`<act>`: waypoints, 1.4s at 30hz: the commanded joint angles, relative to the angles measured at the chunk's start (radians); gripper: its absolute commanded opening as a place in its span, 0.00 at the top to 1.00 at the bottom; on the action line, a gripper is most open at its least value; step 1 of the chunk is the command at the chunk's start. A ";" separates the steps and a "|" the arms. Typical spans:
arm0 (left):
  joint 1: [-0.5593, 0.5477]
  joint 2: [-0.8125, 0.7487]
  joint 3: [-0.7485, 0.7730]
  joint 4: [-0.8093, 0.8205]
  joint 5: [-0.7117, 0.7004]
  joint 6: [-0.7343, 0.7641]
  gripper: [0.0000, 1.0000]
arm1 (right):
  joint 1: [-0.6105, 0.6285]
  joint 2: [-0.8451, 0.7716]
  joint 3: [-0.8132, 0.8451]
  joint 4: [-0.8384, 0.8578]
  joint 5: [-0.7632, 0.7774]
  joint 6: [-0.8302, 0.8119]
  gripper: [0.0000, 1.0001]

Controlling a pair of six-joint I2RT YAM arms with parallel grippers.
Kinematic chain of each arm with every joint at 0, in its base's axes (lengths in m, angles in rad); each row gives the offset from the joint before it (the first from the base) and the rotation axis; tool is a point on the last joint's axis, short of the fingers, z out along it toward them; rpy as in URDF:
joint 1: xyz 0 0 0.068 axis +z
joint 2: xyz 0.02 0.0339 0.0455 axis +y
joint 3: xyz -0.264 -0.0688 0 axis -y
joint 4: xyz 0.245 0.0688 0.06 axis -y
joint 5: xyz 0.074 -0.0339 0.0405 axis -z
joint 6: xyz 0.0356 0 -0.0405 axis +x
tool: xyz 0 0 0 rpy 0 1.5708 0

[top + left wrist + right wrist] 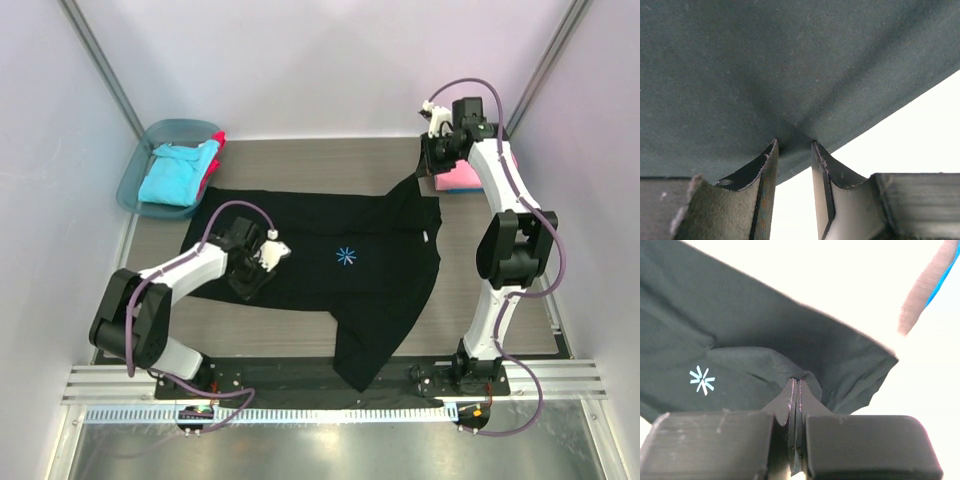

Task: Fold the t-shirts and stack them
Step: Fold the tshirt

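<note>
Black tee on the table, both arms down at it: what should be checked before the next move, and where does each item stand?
1. Right pincer shut on the black t-shirt: ok.
2. Left pincer gripping it: not yet; cloth puckers at its fingertips, but they stand apart.
3. Shirt lying flat on the table: not ok; one end trails past its near edge.
4. Pink t-shirt clear of the right pincer: ok, though the arm overlaps it in the top view.

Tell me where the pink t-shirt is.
In the top view, the pink t-shirt lies at the table's far right, right beside the right gripper pinching the black t-shirt.
</note>
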 commanded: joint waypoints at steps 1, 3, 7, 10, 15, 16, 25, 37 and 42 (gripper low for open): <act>-0.005 -0.018 -0.038 -0.110 -0.002 0.019 0.66 | -0.003 0.014 0.081 0.009 -0.013 -0.008 0.99; -0.007 -0.032 -0.043 -0.125 0.015 0.029 0.67 | -0.001 0.021 0.095 0.009 -0.013 -0.008 0.99; -0.008 -0.060 -0.063 -0.145 0.023 0.054 0.69 | 0.000 0.038 0.112 0.006 -0.012 -0.013 0.99; -0.008 -0.081 -0.078 -0.161 0.024 0.065 0.69 | 0.003 0.041 0.127 0.000 -0.009 -0.011 0.99; -0.008 -0.113 -0.072 -0.167 0.046 0.072 0.72 | 0.016 0.040 0.164 -0.015 0.013 -0.016 0.99; -0.008 -0.120 -0.057 -0.171 0.043 0.066 0.71 | 0.017 0.038 0.172 -0.018 0.023 -0.014 0.99; 0.245 -0.111 0.352 -0.162 0.000 0.011 0.62 | 0.051 -0.051 0.141 -0.060 0.077 -0.039 0.99; 0.699 0.166 0.583 -0.346 0.443 -0.233 0.58 | 0.025 -0.161 -0.011 -0.046 0.111 -0.059 0.99; 0.684 0.181 0.555 -0.313 0.460 -0.241 0.60 | 0.025 -0.180 -0.107 -0.060 0.079 -0.060 0.99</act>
